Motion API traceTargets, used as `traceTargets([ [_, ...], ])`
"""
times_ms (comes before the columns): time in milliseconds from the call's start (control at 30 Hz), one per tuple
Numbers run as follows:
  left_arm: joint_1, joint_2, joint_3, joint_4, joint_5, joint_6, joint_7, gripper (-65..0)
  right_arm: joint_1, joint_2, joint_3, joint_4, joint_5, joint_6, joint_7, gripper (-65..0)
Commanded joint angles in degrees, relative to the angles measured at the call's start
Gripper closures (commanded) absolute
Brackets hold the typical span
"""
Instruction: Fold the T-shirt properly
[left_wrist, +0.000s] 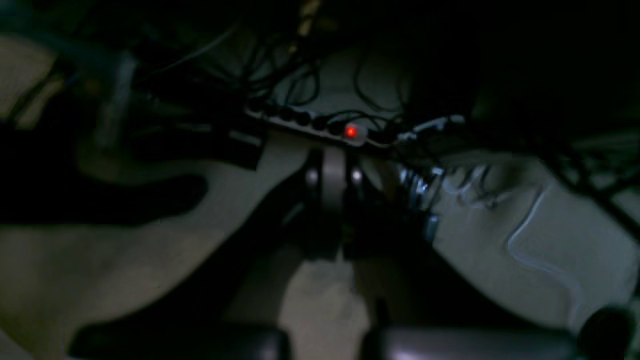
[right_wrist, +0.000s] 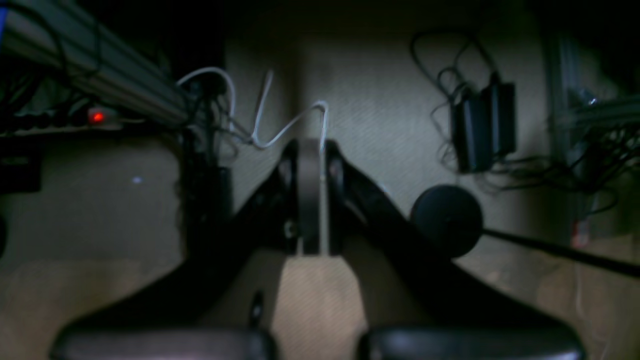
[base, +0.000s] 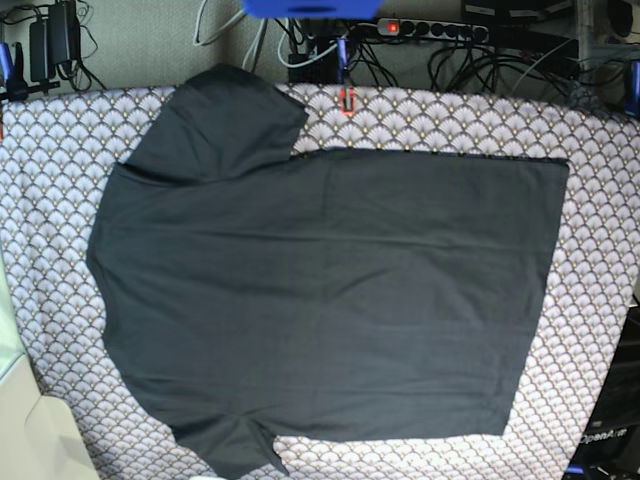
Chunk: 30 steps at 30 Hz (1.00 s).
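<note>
The T-shirt (base: 320, 270) was seen spread flat and unfolded across the patterned table cover (base: 600, 200), its sleeves toward the left edge and its hem toward the right. The left gripper (left_wrist: 334, 200) and right gripper (right_wrist: 311, 200) were both closed on nothing, held off the cloth over the floor. Folding was judged not yet begun; an opened gripper would first have to be brought to a sleeve or hem edge.
</note>
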Motion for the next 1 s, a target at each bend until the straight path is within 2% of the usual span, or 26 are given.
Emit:
traceTargets([
  [0, 1.8, 0.2, 0.0, -0.3, -1.1, -1.3, -3.1, 0.0, -1.8, 0.7, 0.2, 0.9, 0.5, 0.3, 1.5, 0.0],
  [33, 2.2, 0.4, 0.0, -0.3, -2.5, -2.8, -4.9, 0.0, -2.5, 0.7, 0.2, 2.6, 0.5, 0.4, 1.5, 0.0],
  [133, 3.0, 0.6, 0.0, 0.3, -5.1, -6.7, -5.1, 0.0, -7.1, 0.7, 0.2, 10.9, 0.5, 0.4, 1.4, 0.0],
  [367, 2.9, 1.6, 0.0, 0.3, -7.0, -12.0, -5.1, 0.0, -19.2, -0.9, 0.3, 34.0, 0.5, 0.2, 1.1, 0.0],
  [467, 1.8, 2.2, 0.0, 0.9, -6.9, -12.0, -5.1, 0.0, -22.1, -0.9, 0.3, 41.5, 0.5, 0.2, -1.5, 0.0],
  [567, 2.5, 2.2, 0.1, 4.6, -6.9, -12.0, -5.1, 0.0, -24.2, -1.5, 0.3, 48.3, 0.4, 0.3, -6.3, 0.0],
  [700, 5.4, 0.8, 0.0, 11.2, -6.8, -12.0, -5.1, 0.0, -26.5, -1.5, 0.3, 55.3, 0.4, 0.3, -10.5, 0.0],
  [833, 10.5, -0.5, 0.0, 20.8, -6.8, -11.3, -4.9, 0.0, -28.2, -1.5, 0.3, 62.3, 0.4, 0.3, -15.0, 0.0],
  [967, 18.4, -1.6, -0.1, 34.5, -6.8, -11.3, -4.6, 0.0, -29.6, -1.5, 0.3, 70.2, 0.4, 0.3, -21.8, 0.0],
])
